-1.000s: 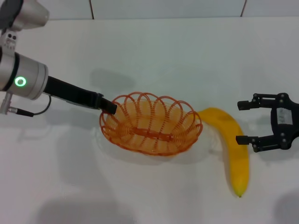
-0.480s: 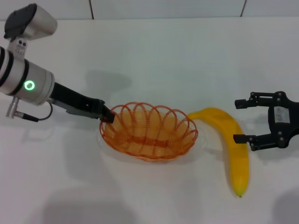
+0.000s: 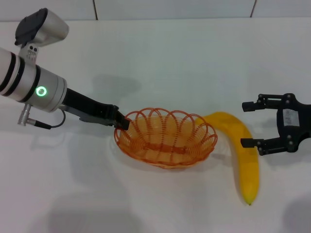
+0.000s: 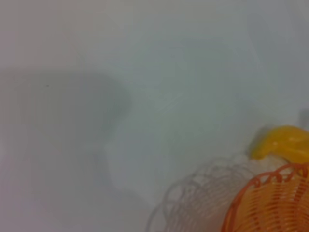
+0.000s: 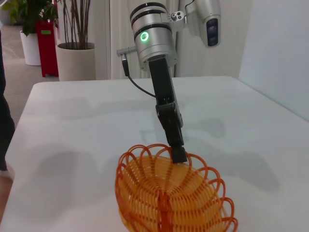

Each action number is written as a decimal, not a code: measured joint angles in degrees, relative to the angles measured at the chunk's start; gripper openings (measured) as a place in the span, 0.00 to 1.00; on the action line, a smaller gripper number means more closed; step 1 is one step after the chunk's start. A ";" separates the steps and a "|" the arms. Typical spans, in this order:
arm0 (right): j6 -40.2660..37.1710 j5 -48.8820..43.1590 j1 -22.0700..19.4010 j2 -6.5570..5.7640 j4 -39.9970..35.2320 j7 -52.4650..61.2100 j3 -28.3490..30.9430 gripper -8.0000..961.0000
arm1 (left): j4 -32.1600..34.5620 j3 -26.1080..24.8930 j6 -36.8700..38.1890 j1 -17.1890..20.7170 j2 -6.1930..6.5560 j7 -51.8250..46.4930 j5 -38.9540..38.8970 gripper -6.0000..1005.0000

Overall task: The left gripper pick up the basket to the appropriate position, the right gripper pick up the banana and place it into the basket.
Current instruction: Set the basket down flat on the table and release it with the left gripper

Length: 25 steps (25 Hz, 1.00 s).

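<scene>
The orange wire basket (image 3: 166, 137) sits near the table's middle, its right rim touching the banana (image 3: 242, 155), which curves down to a pointed tip at the front right. My left gripper (image 3: 121, 123) is shut on the basket's left rim; the right wrist view shows it (image 5: 177, 153) pinching the rim of the basket (image 5: 174, 193). My right gripper (image 3: 248, 124) is open and empty, just right of the banana's middle, jaws facing it. The left wrist view shows part of the basket (image 4: 270, 203) and the banana's end (image 4: 280, 141).
The white table (image 3: 160, 58) stretches behind the basket to a tiled wall. In the right wrist view, potted plants (image 5: 72, 43) stand beyond the table's far edge.
My left gripper has shifted the basket to the right, up against the banana. My right gripper has edged slightly left toward the banana, still open.
</scene>
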 joint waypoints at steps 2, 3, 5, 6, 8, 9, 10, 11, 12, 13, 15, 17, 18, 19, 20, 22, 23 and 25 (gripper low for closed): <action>-0.01 0.00 0.00 0.00 0.00 0.00 0.00 0.89 | -0.05 0.03 0.02 -0.01 -0.04 0.07 -0.18 0.08; -0.01 0.00 0.00 0.00 0.00 -0.01 0.00 0.89 | -0.07 0.03 0.05 -0.02 -0.06 0.09 -0.18 0.09; -0.01 0.00 0.00 0.00 0.00 0.00 0.00 0.89 | -0.13 0.05 0.19 -0.02 -0.06 0.07 -0.27 0.09; -0.01 0.00 0.00 0.00 0.00 0.00 0.00 0.89 | -0.14 0.06 0.23 -0.02 -0.06 0.03 -0.32 0.09; -0.01 0.00 0.00 -0.01 0.00 0.00 0.00 0.89 | -0.26 0.07 0.27 -0.02 -0.06 -0.10 -0.40 0.09; -0.01 0.00 0.00 0.00 0.00 0.00 0.00 0.89 | -0.46 0.07 0.29 -0.02 -0.06 -0.17 -0.43 0.09; -0.01 0.00 0.00 -0.01 0.00 0.00 0.00 0.89 | -0.57 0.07 0.30 -0.03 -0.06 -0.21 -0.46 0.09; -0.02 0.00 0.01 -0.01 0.00 0.00 0.00 0.89 | -0.71 0.08 0.33 -0.02 -0.05 -0.22 -0.51 0.09; -0.04 0.00 0.02 -0.01 0.00 0.00 0.00 0.89 | -0.71 0.08 0.36 -0.02 -0.05 -0.22 -0.53 0.09; -0.08 0.00 0.05 0.00 0.00 0.00 0.00 0.89 | -0.72 0.08 0.41 -0.02 -0.05 -0.19 -0.55 0.11; -0.18 0.00 0.10 -0.01 0.00 0.00 0.00 0.89 | -0.73 0.08 0.52 -0.03 -0.04 -0.03 -0.56 0.14; -0.20 0.00 0.12 -0.01 0.00 0.00 0.00 0.89 | -0.74 0.23 0.59 -0.09 -0.04 0.13 -0.66 0.18; -0.20 0.00 0.11 -0.01 0.00 0.00 0.00 0.89 | -0.74 0.55 0.65 -0.11 -0.04 0.23 -0.78 0.19; -0.20 0.00 0.11 -0.01 0.00 0.00 0.00 0.89 | -0.76 1.45 0.83 -0.12 -0.04 0.36 -0.99 0.20; -0.20 0.00 0.10 -0.01 0.00 0.00 0.00 0.89 | -0.76 1.45 0.83 -0.12 -0.04 0.36 -0.99 0.22; -0.20 0.00 0.09 -0.01 0.00 0.00 0.00 0.89 | -0.76 2.53 1.10 -0.23 -0.04 0.39 -1.13 0.24; -0.20 0.00 0.10 -0.01 0.00 0.00 0.00 0.89 | -0.76 2.89 1.21 -0.36 -0.04 0.39 -1.16 0.25; -0.20 0.00 0.13 -0.01 0.00 0.00 0.00 0.89 | -0.79 3.35 1.40 -0.51 -0.07 0.41 -1.31 0.28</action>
